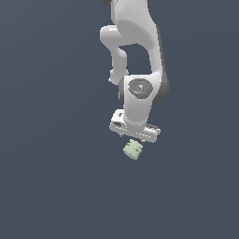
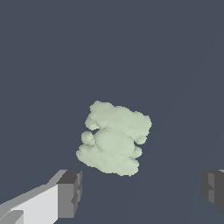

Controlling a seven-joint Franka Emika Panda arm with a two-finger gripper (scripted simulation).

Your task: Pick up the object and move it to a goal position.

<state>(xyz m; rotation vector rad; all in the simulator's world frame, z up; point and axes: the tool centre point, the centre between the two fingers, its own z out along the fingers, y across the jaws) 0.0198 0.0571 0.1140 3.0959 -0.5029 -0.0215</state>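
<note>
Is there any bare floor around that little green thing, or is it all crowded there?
Only one spot is crowded: the pale green lump right under the open claw. The dark floor is bare on every side of it, to both edges of the exterior view.

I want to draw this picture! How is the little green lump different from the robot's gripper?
Colour: the green lump is pale green all over; the gripper is white with dark grey fingertips.
Shape: the lump is bumpy and rounded with grooves; the gripper has flat, boxy parts.
Size: the lump is much smaller than the gripper.
Shared: both look plain and matte, and neither touches the other; the open gripper hangs over the lump.
</note>
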